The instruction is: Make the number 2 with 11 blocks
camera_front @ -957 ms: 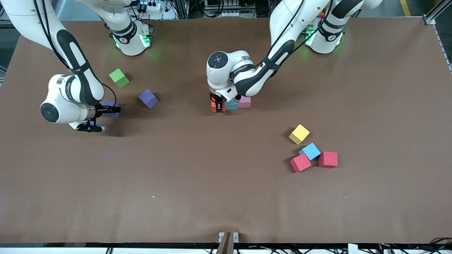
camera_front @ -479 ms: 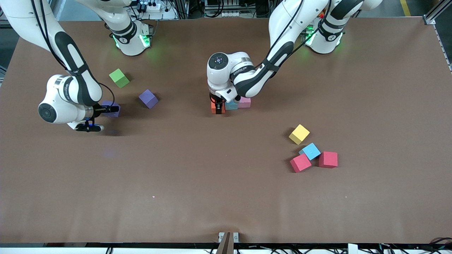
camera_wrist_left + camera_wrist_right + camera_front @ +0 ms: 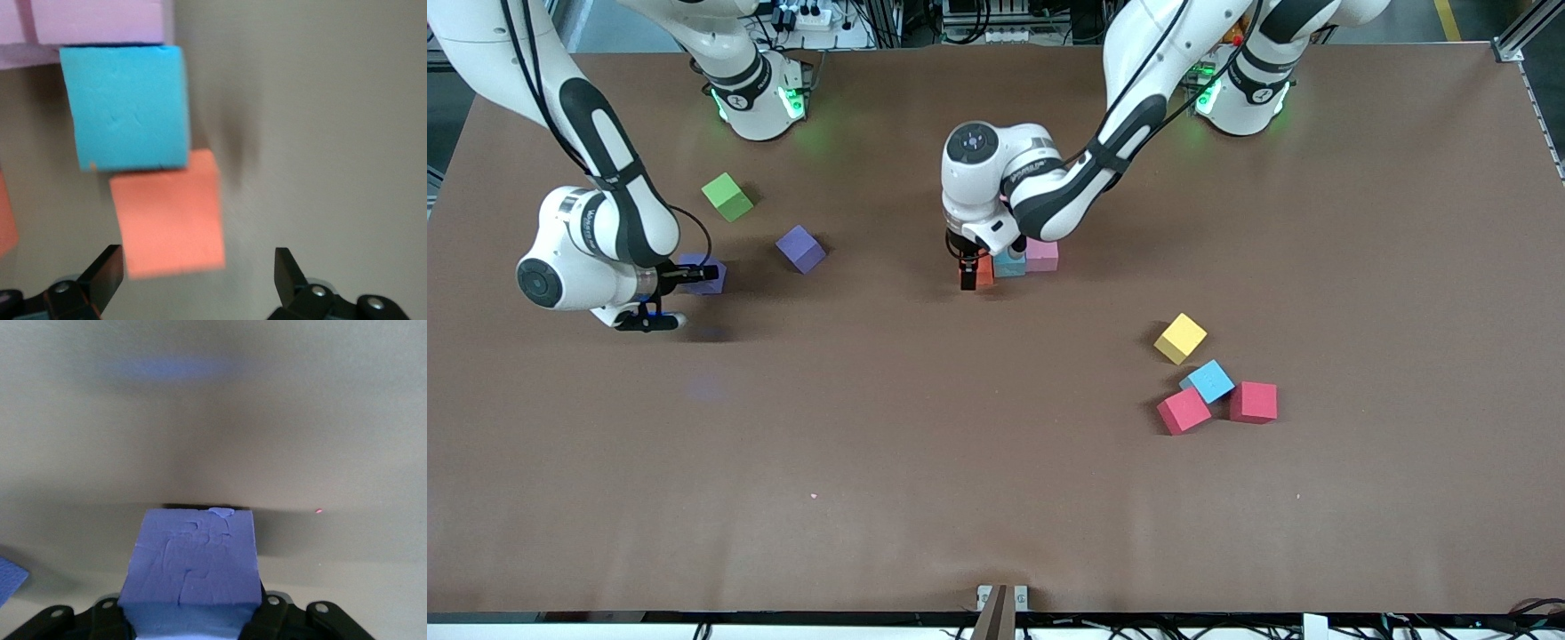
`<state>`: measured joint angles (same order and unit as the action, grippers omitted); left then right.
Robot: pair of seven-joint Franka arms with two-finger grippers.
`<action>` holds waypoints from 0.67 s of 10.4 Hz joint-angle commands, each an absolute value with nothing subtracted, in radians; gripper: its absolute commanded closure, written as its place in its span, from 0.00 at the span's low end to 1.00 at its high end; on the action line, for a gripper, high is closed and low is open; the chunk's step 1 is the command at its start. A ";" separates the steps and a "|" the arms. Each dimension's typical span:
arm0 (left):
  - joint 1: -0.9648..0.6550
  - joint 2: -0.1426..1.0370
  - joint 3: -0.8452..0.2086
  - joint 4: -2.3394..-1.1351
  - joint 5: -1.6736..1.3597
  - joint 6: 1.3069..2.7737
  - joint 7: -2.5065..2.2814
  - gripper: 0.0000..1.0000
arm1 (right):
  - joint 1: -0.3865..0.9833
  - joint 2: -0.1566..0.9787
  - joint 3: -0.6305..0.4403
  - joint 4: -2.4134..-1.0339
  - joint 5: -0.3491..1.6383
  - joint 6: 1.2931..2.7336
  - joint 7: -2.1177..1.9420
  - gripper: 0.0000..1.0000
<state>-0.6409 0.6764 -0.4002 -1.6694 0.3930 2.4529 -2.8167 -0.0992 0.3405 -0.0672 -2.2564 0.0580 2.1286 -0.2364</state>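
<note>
Three blocks stand in a row mid-table: an orange block (image 3: 984, 272), a light blue block (image 3: 1011, 263) and a pink block (image 3: 1042, 255). My left gripper (image 3: 969, 274) hangs open just over the orange block (image 3: 170, 217), its fingers apart and touching nothing. The left wrist view also shows the light blue block (image 3: 127, 107) and the pink block (image 3: 93, 23). Toward the right arm's end, my right gripper (image 3: 703, 274) is shut on a purple block (image 3: 192, 557), low at the table. A second purple block (image 3: 800, 248) lies nearby. A yellow block (image 3: 1180, 338) and another light blue block (image 3: 1208, 380) lie toward the left arm's end.
A green cube (image 3: 727, 196) sits near the right arm's base. Two red cubes (image 3: 1184, 410) (image 3: 1253, 401) flank the loose light blue block. The brown table (image 3: 925, 462) is bare nearer the camera.
My left gripper opened, let go of the orange block and rose a little. My right gripper closed on the purple block and shifted slightly toward the table's end.
</note>
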 commanded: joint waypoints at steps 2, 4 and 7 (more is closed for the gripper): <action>-0.559 0.511 -0.500 -1.703 0.413 2.392 -3.003 0.00 | -0.042 0.321 -0.019 -2.137 0.142 2.015 -0.229 0.83; -0.433 0.467 -0.584 -1.701 0.393 2.301 -2.885 0.00 | 0.030 0.331 -0.018 -2.076 0.202 1.974 -0.164 0.83; -0.189 0.427 -0.753 -1.700 0.379 2.170 -2.564 0.00 | 0.151 0.379 -0.020 -1.990 0.323 1.986 -0.123 0.83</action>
